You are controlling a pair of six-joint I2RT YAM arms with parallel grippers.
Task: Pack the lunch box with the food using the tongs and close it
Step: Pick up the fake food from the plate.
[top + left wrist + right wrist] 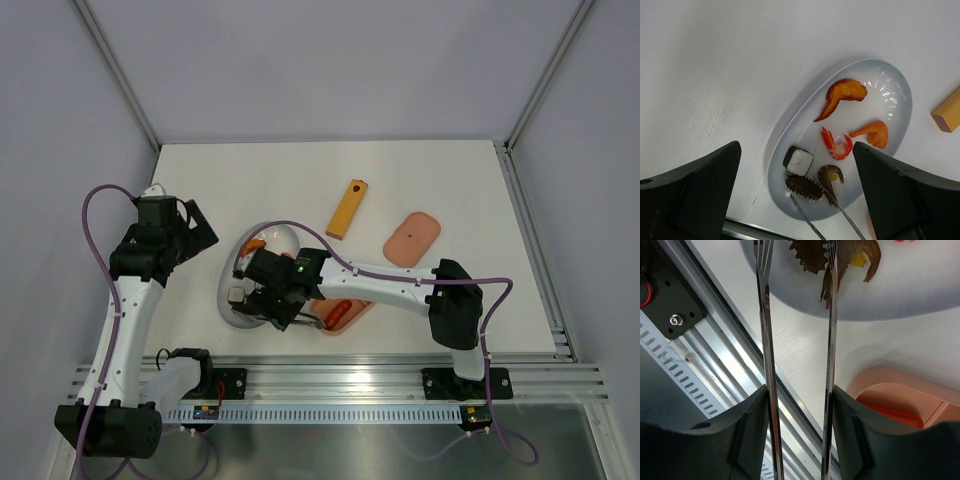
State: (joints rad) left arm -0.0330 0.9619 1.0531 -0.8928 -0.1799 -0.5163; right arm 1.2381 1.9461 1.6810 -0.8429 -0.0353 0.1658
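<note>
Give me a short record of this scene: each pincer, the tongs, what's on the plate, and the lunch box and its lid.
Left pincer: open, empty, left of the white oval plate
Right pincer: shut on thin silvery metal tongs
Tong tips: apart, flanking a brown spiky piece on that plate
Also on plate: dark-and-white cube, orange curled shrimp
Lunch box: salmon-pink plastic tray, uncovered, red sausage inside
Lid: matching pink, flat on the table, apart from the tray

Lighting: bright, even, diffuse; shadows soft. Glare: streaks on white plate [890, 90], bright reflections along tongs [765, 315]. Focus: left fingers [695, 195] dark, slightly blurred; bench [715, 60] sharp.
</note>
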